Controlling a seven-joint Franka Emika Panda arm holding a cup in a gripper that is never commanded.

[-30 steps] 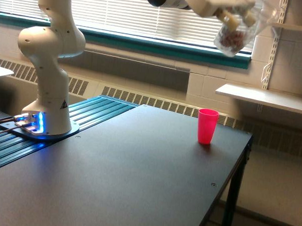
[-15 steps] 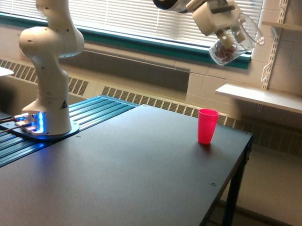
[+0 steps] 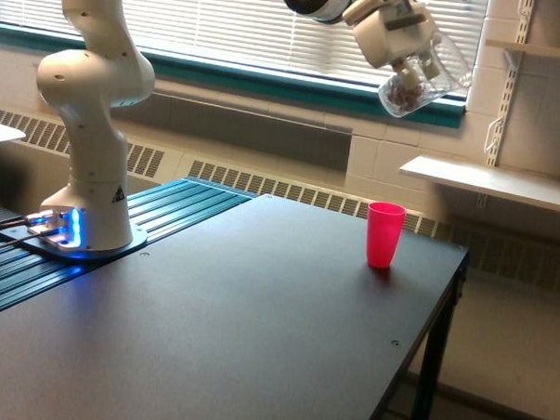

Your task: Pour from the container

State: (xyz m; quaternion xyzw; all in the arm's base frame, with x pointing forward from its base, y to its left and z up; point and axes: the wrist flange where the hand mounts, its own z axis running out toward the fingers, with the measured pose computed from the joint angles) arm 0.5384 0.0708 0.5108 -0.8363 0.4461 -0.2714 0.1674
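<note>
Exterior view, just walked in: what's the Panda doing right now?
The arm's gripper holds a clear container high in the air in front of the window blinds, tilted, with some dark reddish contents visible inside. A pink cup stands upright on the dark table well below it, near the far edge. Nothing can be seen falling from the container, and whether the cup holds anything cannot be told from here.

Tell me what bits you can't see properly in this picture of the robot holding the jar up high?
All in the exterior view:
- The pincer: its fingers are blurred against the container, so the grip itself is unclear.
- The brown bits in the container: too small and blurry to name.
- Inside the pink cup: its own wall hides it.
- The arm's upper part: cut off by the top edge.
</note>
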